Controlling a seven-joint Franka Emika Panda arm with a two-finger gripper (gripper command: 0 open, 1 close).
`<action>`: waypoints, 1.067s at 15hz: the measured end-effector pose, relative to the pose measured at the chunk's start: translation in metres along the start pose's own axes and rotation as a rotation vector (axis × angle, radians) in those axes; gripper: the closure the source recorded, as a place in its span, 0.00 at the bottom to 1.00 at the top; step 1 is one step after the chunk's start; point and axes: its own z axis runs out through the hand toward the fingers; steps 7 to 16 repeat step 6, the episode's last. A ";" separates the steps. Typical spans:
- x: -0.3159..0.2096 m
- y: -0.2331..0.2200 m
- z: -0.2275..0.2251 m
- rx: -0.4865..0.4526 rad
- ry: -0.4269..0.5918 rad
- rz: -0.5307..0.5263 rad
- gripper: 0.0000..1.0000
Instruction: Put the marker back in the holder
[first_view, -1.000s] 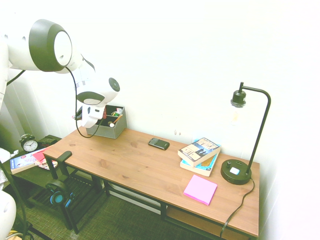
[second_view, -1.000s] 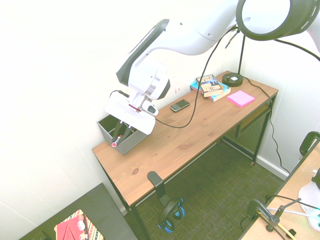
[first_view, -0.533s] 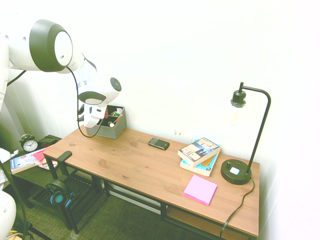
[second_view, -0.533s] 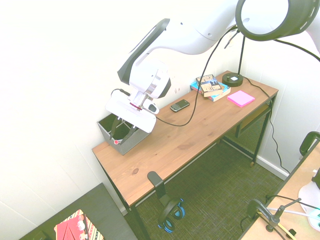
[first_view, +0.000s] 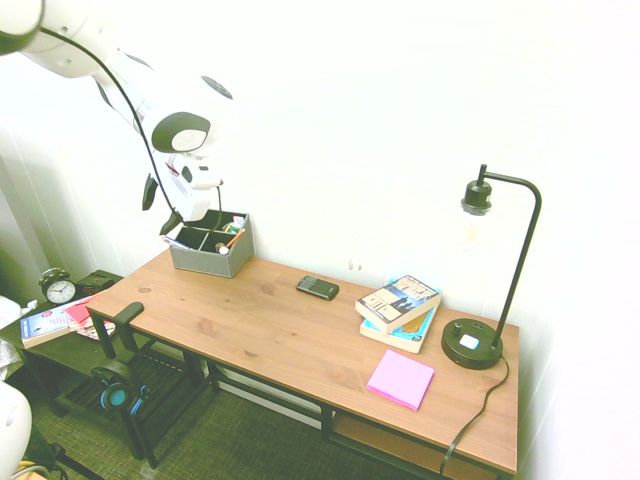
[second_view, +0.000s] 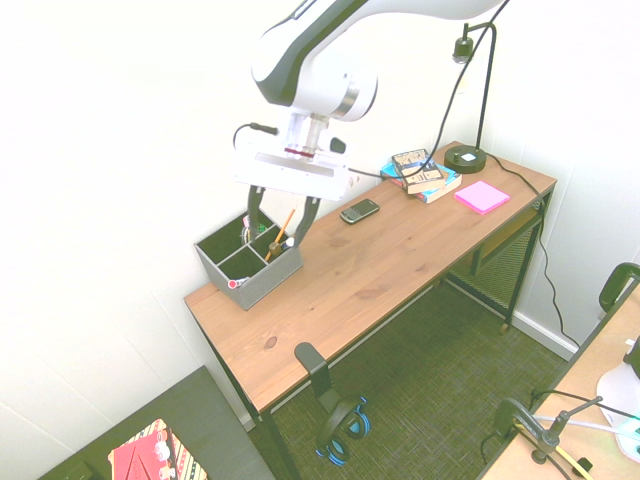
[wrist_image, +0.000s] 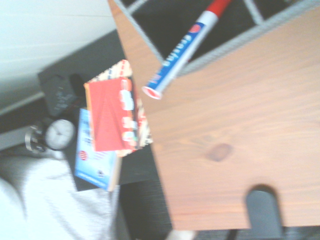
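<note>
The wrist view cuts off the box (wrist_image: 200, 65) at the frame's edge, and the upper end of the marker's red cap (wrist_image: 218, 7) with it. Smaller lettering on the marker (wrist_image: 182, 54) is too blurred to read. In the second exterior view, most of the marker is hidden in the box, leaving one end visible. The alarm clock's face (wrist_image: 59, 134) is too blurred in the wrist view to read the time. Both exterior views cut off the arm (second_view: 345, 60) at the top. The print on the books (first_view: 400, 303) is too small to read.
</note>
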 end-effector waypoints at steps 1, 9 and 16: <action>0.002 0.020 -0.014 -0.024 0.053 -0.033 0.00; -0.008 0.084 -0.086 -0.120 0.328 -0.206 0.00; -0.008 0.084 -0.086 -0.120 0.328 -0.206 0.00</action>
